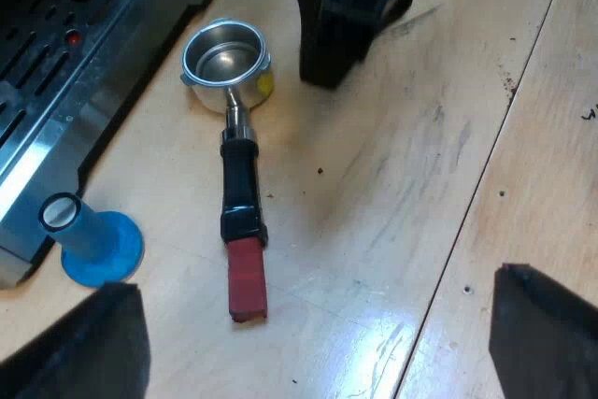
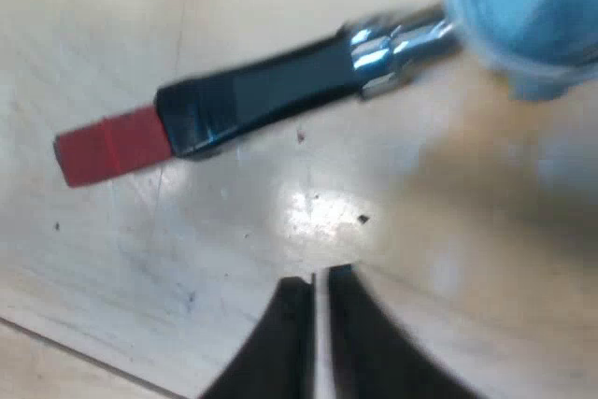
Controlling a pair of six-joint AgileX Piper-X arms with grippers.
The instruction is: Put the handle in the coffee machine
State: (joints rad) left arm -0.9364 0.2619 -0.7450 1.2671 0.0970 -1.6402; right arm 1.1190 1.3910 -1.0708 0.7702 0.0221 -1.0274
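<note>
Picking up comes first: task looks to be at its opening step, nothing grasped yet. The metal holder (image 1: 238,184) w/ round steel basket, black handle and red end lies flat and loose on the pale wooden worktop (image 1: 420,184). Its basket end is near the steel espresso machine (image 1: 56,63), not locked in. Left hand (image 1: 315,277) hangs over the worktop near the red end, black fingers spread wide, gripping and touching nothing. Right hand (image 2: 320,277) hovers just beside the handle's mid-section, fingers drawn together w/ only a sliver between, empty. From the left wrist view it sits near the basket. A blue tamper w/ flared base (image 1: 89,240) stands at the machine's edge, apart from the holder. Next move, prob.: lower one hand over the black handle w/ fingers either side, close squarely, lift. Then bring the basket under the machine's front and twist to lock, keeping the handle approx. level.
</note>
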